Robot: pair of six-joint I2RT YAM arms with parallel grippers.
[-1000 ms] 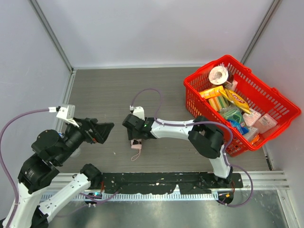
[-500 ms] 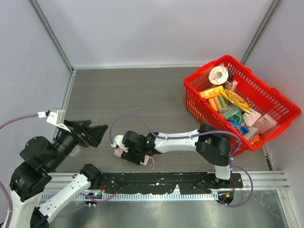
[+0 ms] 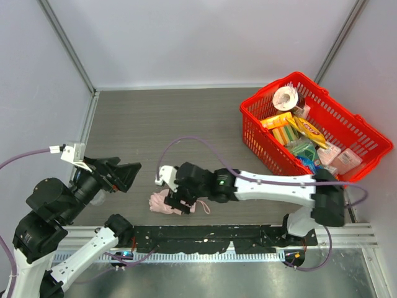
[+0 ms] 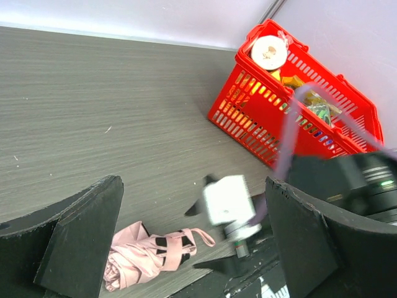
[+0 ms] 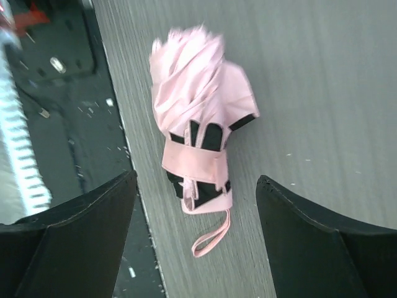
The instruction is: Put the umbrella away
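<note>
Top external: umbrella (image 3: 162, 203) is lying on the table (image 3: 155, 124), well left of the red basket (image 3: 260, 133) and closer to the near edge than the basket is, just beside the black base plate (image 3: 205, 233). It's collapsed, with pale pink fabric bunched up and a pink strap wrapped round it. The fabric end points away from the basket and the thin wrist loop (image 3: 203, 208) trails toward the basket side. Right gripper (image 3: 178, 200) is reached far out from the basket side and sits right over the umbrella's middle. Right wrist view: right gripper (image 5: 195, 180) has both fingers spread wide, the umbrella (image 5: 195, 112) lies in the gap between them, and neither pad touches it, so nothing is gripped. Black patches show under the strap (image 5: 195, 164), and the loop (image 5: 211, 239) lies flat on the wood grain. Fabric tips are a bit blurred. Left gripper (image 3: 124, 175) hangs further from the basket than the umbrella, clear of the fabric, with fingers apart and nothing between them. Left wrist view: left gripper (image 4: 192, 183) has its jaws wide, with the umbrella (image 4: 142, 257) low in view by the left finger (image 4: 80, 236) and the basket (image 4: 248, 124) far across the table. Basket is packed with a white roll (image 3: 286, 96) at its far end, yellow packs (image 3: 282, 121) and mixed packets. Umbrella is outside the basket.
</note>
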